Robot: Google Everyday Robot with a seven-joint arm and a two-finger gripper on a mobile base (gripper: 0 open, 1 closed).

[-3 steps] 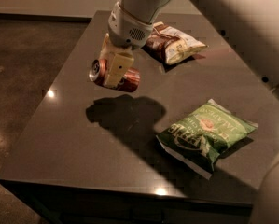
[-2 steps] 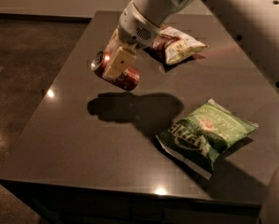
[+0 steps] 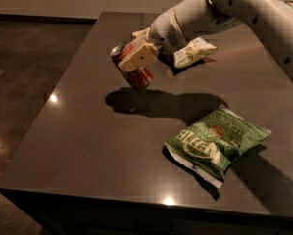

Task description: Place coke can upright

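Note:
The coke can (image 3: 136, 75), red with a silver top, is held tilted in the air above the dark table (image 3: 87, 146), its top pointing up and to the left. My gripper (image 3: 137, 57) is shut on the can, with one pale finger (image 3: 139, 58) across its front. The can casts a shadow on the table just below it. The white arm reaches in from the upper right.
A green chip bag (image 3: 215, 142) lies on the table at the right front. A brown and white chip bag (image 3: 192, 50) lies at the back, partly behind the arm. The table's left and front edges drop to a dark floor.
The arm has swung so that it now reaches in more level from the right. The can has turned with it from nearly lying sideways to tilted with its top up-left, still off the table.

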